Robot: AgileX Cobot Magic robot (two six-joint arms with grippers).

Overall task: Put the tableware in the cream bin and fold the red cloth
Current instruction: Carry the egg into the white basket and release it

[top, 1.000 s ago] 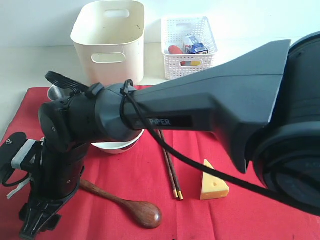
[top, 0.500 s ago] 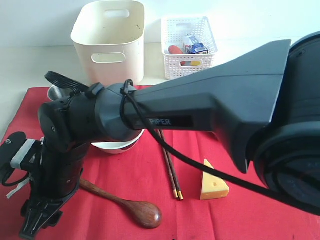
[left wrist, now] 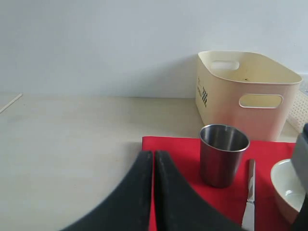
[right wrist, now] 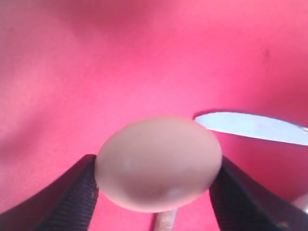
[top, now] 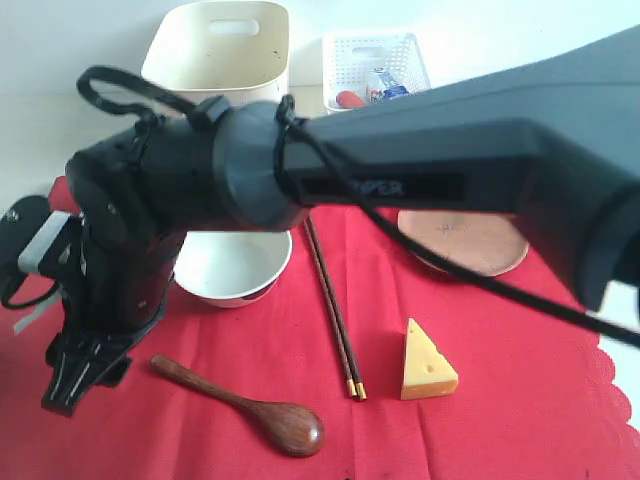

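My right gripper is shut on a tan egg just above the red cloth, next to the silver table knife. In the exterior view this gripper hangs over the cloth's left part, near the dark wooden spoon. The white bowl, the chopsticks and the brown plate lie on the cloth. My left gripper is shut and empty, short of the steel cup. The cream bin stands behind the cloth.
A cheese wedge sits on the cloth to the right of the chopsticks. A white lattice basket with small food items stands to the right of the cream bin. The right arm's bulk crosses the whole exterior view.
My right arm has lifted, and its gripper has risen off the cloth. The brown plate and more of the bowl now show.
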